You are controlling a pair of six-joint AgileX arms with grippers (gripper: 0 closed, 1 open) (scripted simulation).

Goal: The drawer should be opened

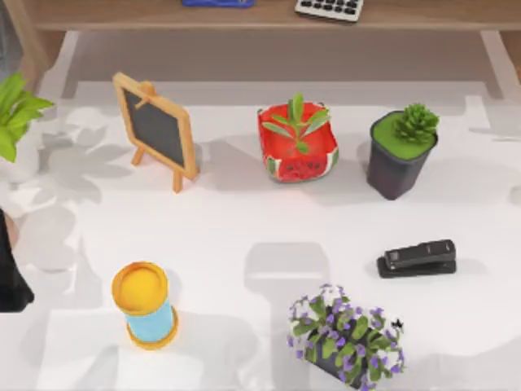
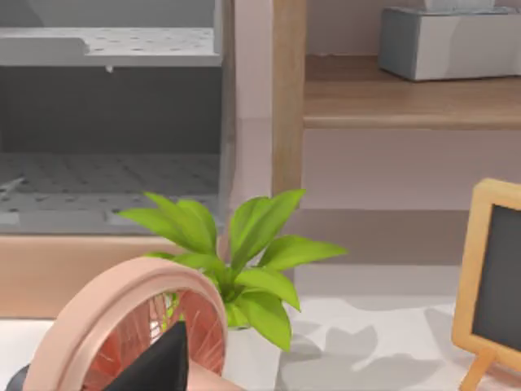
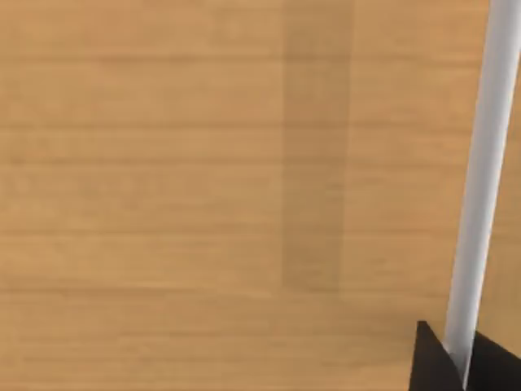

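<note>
The left arm (image 1: pixel 11 269) sits parked at the table's left edge, well to the left of the chalkboard easel (image 1: pixel 156 130) and nearer the camera's side. The left gripper (image 2: pixel 159 366) hangs in front of a pink fan (image 2: pixel 122 322) and a leafy plant (image 2: pixel 236 252). Whether this claw is spread or pressed together cannot be told. Right of the chalkboard stand a watermelon pot (image 1: pixel 298 147) and a dark pot with a succulent (image 1: pixel 399 155). A black stapler (image 1: pixel 417 258) lies farther right and forward.

The work belongs to the right gripper (image 3: pixel 462 366). Its wrist camera looks straight at the drawer front (image 3: pixel 203 163), a pale wooden panel, with the white drawer handle (image 3: pixel 480 179) running across it as a slim bar. The bar passes between the two dark fingertips (image 3: pixel 430 362), which appear pressed against it from both sides, so the claw seems to be pinching the handle. Where the drawer lies relative to the chalkboard cannot be judged.

The step in hand looks like the pull itself, with the drawer not yet visibly out. To do it well, the arm should draw straight back, square to the panel. The pinch should stay firm and centred on the bar. A slanted or hurried pull could let the smooth bar slip free or jam the drawer in its runners.
</note>
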